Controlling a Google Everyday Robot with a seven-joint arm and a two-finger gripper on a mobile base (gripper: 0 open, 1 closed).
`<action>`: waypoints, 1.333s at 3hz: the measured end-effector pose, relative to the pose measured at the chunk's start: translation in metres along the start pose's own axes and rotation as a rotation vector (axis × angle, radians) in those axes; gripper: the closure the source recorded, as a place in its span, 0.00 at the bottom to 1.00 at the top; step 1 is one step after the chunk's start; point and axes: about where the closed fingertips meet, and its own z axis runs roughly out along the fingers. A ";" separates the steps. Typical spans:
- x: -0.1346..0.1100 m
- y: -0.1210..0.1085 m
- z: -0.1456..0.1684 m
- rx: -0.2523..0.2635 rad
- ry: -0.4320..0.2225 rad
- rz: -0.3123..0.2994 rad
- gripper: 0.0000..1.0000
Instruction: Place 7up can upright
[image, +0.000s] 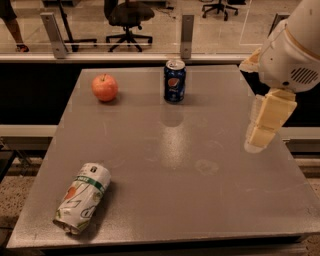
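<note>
The 7up can (82, 197) lies on its side near the front left corner of the grey table (175, 150). It is white-silver with a green band and looks dented, and its top end points toward the back of the table. My gripper (261, 137) hangs from the white arm over the table's right edge, far to the right of the can and well apart from it. It holds nothing that I can see.
A dark blue Pepsi can (174, 81) stands upright at the back middle of the table. A red apple (105, 87) sits at the back left. A glass partition and office chairs are behind the table.
</note>
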 end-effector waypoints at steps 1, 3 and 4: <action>-0.037 0.005 0.010 -0.017 -0.043 -0.104 0.00; -0.121 0.033 0.029 -0.054 -0.120 -0.370 0.00; -0.163 0.050 0.045 -0.089 -0.160 -0.512 0.00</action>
